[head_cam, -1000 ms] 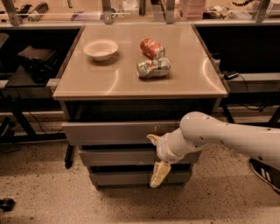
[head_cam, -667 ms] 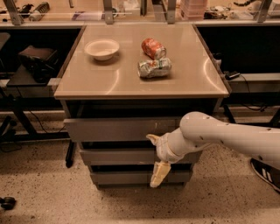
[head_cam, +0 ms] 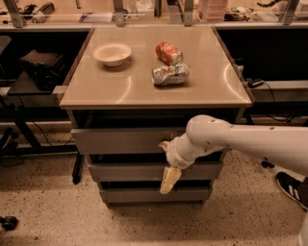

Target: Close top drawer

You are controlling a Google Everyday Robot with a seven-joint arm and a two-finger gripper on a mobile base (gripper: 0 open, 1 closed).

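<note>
Top drawer point(head_cam: 120, 141) stands pulled out a little, just under the cabinet's tan top point(head_cam: 144, 91). A white arm point(head_cam: 250, 141) reaches in below that top. Its gripper point(head_cam: 166, 162) is at the drawer front, fingers spread wide, holding nothing. On the top sit a bowl point(head_cam: 112, 53) and two cans: red point(head_cam: 169, 52), crushed silver point(head_cam: 170, 74).

Gripper point(head_cam: 166, 166) lower centre, wrist hiding right part of top drawer point(head_cam: 120, 141) front. Arm point(head_cam: 260, 144) cut off at right edge. Shoe point(head_cam: 290, 185) lower right partly cropped. Clutter point(head_cam: 38, 12) along top edge blurred, unidentifiable.
</note>
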